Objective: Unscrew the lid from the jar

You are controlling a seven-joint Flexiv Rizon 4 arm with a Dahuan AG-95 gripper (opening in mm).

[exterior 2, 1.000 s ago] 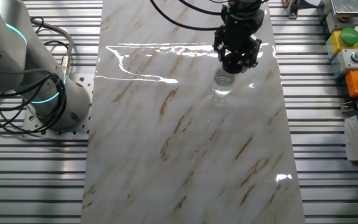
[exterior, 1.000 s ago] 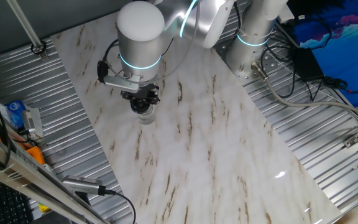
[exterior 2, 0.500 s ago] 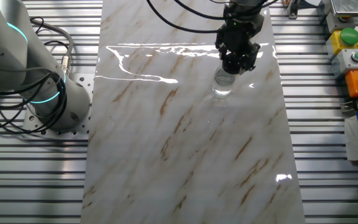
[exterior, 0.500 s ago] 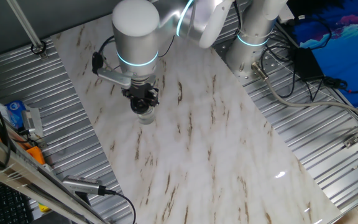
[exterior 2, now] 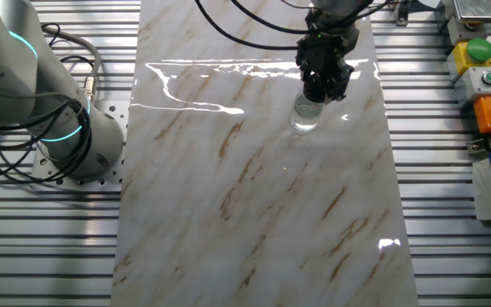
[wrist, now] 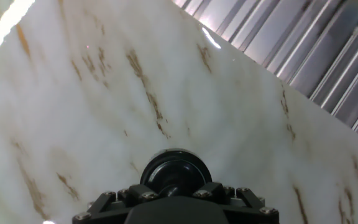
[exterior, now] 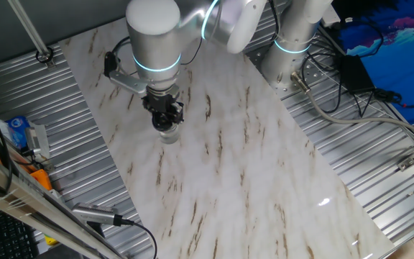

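Note:
The small clear jar (exterior: 167,134) stands upright on the marble tabletop (exterior: 250,165), also seen as a whitish cylinder, the jar (exterior 2: 304,118). Its black round lid (wrist: 176,169) sits on top, mostly covered by the hand in both fixed views. My black gripper (exterior: 166,120) points straight down at the jar top, and the gripper (exterior 2: 322,86) closes round the lid. In the hand view the gripper (wrist: 176,190) has its fingers tight against the lid's near rim. The jar body is hidden there.
Ribbed metal decking (exterior: 379,144) surrounds the marble slab. A second arm base (exterior 2: 66,128) with cables stands at one side. A box with coloured buttons (exterior 2: 482,68) and small packets (exterior: 20,133) lie off the slab edges.
My wrist has turned about its vertical axis over the jar; the bracket on its side swung round. The jar has stayed in the same spot.

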